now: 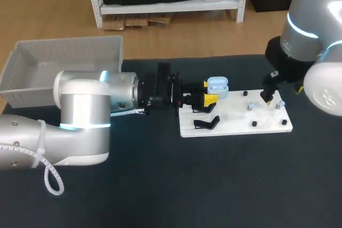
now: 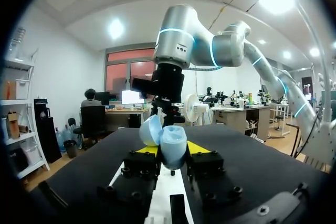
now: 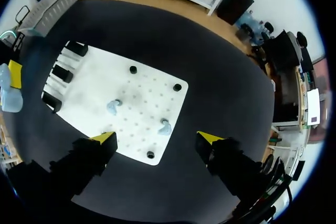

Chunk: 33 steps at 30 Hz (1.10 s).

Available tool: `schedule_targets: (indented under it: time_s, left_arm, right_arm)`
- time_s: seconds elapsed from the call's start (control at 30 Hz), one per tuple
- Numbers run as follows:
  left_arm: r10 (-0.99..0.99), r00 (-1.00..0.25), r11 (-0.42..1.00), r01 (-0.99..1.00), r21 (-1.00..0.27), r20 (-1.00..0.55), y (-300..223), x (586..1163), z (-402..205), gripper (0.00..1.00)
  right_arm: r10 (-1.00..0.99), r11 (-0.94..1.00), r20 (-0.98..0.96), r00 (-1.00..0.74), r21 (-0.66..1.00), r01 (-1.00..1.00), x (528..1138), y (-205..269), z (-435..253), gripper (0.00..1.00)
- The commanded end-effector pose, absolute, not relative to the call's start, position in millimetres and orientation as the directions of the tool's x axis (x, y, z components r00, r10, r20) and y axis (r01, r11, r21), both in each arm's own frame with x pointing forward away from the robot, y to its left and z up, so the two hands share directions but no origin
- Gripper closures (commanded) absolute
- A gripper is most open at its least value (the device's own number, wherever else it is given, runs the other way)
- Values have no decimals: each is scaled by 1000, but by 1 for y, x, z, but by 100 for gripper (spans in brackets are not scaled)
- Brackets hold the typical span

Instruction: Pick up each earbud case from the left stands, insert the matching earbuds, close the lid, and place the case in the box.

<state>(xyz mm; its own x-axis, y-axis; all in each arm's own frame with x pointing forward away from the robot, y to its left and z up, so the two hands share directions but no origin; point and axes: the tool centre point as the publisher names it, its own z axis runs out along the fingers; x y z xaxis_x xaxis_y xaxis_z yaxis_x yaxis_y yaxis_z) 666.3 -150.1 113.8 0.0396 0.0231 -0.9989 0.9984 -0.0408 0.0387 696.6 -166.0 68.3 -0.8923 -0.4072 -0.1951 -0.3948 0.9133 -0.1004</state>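
My left tool (image 2: 171, 151) was closed on the open-lidded case (image 2: 173, 141) at the board's (image 1: 235, 117) left end, while my right tool (image 3: 156, 140), fingers wide and empty, hung straight above the two earbuds (image 3: 113, 107), so the right arm was the nearer to them.

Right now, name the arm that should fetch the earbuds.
Right. The right gripper hangs open above the white board, over the two earbuds; the left gripper is shut on the open earbud case.
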Motion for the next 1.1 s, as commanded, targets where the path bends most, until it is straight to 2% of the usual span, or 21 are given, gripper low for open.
schedule_targets:
  time_s: [0.03,0.1,0.17,0.3,0.53,1.1]
  left_arm:
    - [17,43,-39,998,43,-999,-150,666,112,100]
    - [17,43,-39,998,43,-999,-150,666,112,100]
    - [17,43,-39,998,43,-999,-150,666,112,100]
    - [17,43,-39,998,43,-999,-150,666,112,100]
    - [17,43,-39,998,43,-999,-150,666,112,100]
    - [17,43,-39,998,43,-999,-150,666,112,100]
  right_arm:
    - [-417,909,-206,-885,-93,-407,693,-172,62,11]
    - [-427,904,-199,-882,-91,-417,691,-172,57,14]
    - [-429,904,-198,-882,-89,-419,690,-173,54,41]
    - [-433,902,-189,-882,-94,-422,690,-175,48,39]
    - [-447,895,-188,-875,-110,-433,692,-176,42,49]
    - [-443,896,-187,-877,-122,-426,702,-175,34,62]
